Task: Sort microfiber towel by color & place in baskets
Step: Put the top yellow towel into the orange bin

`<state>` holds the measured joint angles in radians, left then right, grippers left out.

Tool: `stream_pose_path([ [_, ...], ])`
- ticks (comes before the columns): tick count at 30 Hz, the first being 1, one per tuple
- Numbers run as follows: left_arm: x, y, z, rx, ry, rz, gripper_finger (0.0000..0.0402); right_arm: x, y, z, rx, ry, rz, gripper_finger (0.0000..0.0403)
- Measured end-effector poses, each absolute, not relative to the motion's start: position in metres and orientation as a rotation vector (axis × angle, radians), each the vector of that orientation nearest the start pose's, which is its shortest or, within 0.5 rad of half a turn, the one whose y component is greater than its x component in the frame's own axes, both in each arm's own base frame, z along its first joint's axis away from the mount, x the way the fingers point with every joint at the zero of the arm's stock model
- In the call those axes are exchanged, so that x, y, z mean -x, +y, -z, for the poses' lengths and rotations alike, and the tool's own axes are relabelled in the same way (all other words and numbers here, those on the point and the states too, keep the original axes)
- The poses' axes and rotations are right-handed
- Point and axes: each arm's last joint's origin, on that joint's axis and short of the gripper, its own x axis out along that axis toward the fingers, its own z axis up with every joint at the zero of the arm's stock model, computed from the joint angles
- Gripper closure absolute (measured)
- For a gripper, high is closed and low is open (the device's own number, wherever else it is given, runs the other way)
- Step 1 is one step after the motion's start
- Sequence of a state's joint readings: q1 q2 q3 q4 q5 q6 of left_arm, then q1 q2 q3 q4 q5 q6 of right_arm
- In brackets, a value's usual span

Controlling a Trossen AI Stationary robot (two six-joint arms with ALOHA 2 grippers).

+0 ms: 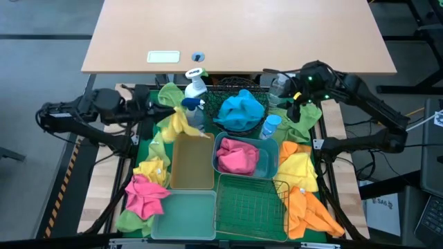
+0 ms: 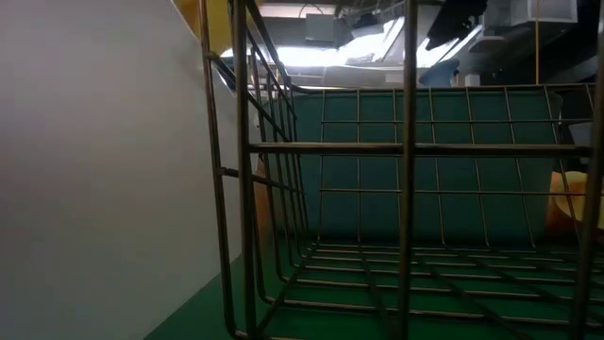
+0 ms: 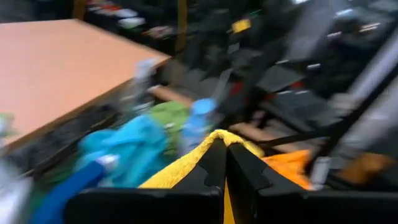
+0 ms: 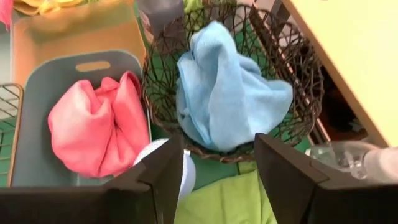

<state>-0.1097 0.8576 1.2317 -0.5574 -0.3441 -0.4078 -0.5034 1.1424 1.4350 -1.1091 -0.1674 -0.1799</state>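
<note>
left gripper (image 3: pixel 225 163) fingers together, clamped on fuzzy yellow microfiber towel (image 1: pixel 181 119), by the amber plastic bin's (image 1: pixel 192 164) far edge. right gripper (image 4: pixel 217 174) fingers apart, empty, over lime-green cloth (image 4: pixel 227 199). light-blue towel (image 1: pixel 240 109) in round black wire-mesh basket (image 4: pixel 298 68), pink towel (image 1: pixel 236 158) in teal plastic bin (image 4: pixel 37 87). green wire rectangular basket (image 1: pixel 250 205) near front. spray bottle label (image 1: pixel 194 71) unreadable.

left wrist view blurred, yellow towel (image 3: pixel 186 163) half hidden behind left pincer (image 3: pixel 225 163)
</note>
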Motion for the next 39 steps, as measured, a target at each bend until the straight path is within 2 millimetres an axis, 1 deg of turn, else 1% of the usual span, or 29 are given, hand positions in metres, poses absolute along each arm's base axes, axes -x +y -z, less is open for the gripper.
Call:
stream_pose_path([
  [4,-0.148,-0.016,-0.443,0.393,0.04,-0.12,0.0401,-0.171,-0.089,-0.396,-0.107,0.815,0.243,0.0205],
  [8,-0.147,-0.024,-0.449,0.406,-0.005,-0.035,0.0401,-0.171,-0.089,-0.396,-0.105,0.81,0.244,0.0205],
  [14,-0.146,-0.03,-0.454,0.391,-0.055,0.021,0.0401,-0.171,-0.089,-0.396,-0.105,0.809,0.244,0.0205],
  [21,-0.144,-0.034,-0.468,0.371,-0.189,0.07,0.0402,-0.171,-0.089,-0.396,-0.105,0.809,0.244,0.0205],
  [26,-0.146,-0.036,-0.474,0.37,-0.258,0.084,0.0401,-0.171,-0.089,-0.396,-0.105,0.809,0.244,0.0205],
  [29,-0.149,-0.037,-0.474,0.368,-0.252,0.083,0.0401,-0.171,-0.089,-0.396,-0.105,0.809,0.244,0.0205],
  [32,-0.158,-0.039,-0.47,0.362,-0.223,0.079,0.0401,-0.171,-0.089,-0.396,-0.105,0.809,0.243,0.0205],
  [35,-0.173,-0.043,-0.461,0.346,-0.161,0.07,0.0401,-0.171,-0.089,-0.396,-0.105,0.809,0.243,0.0205],
  [39,-0.196,-0.05,-0.443,0.318,-0.034,0.038,0.0401,-0.171,-0.089,-0.396,-0.105,0.81,0.243,0.0205],
])
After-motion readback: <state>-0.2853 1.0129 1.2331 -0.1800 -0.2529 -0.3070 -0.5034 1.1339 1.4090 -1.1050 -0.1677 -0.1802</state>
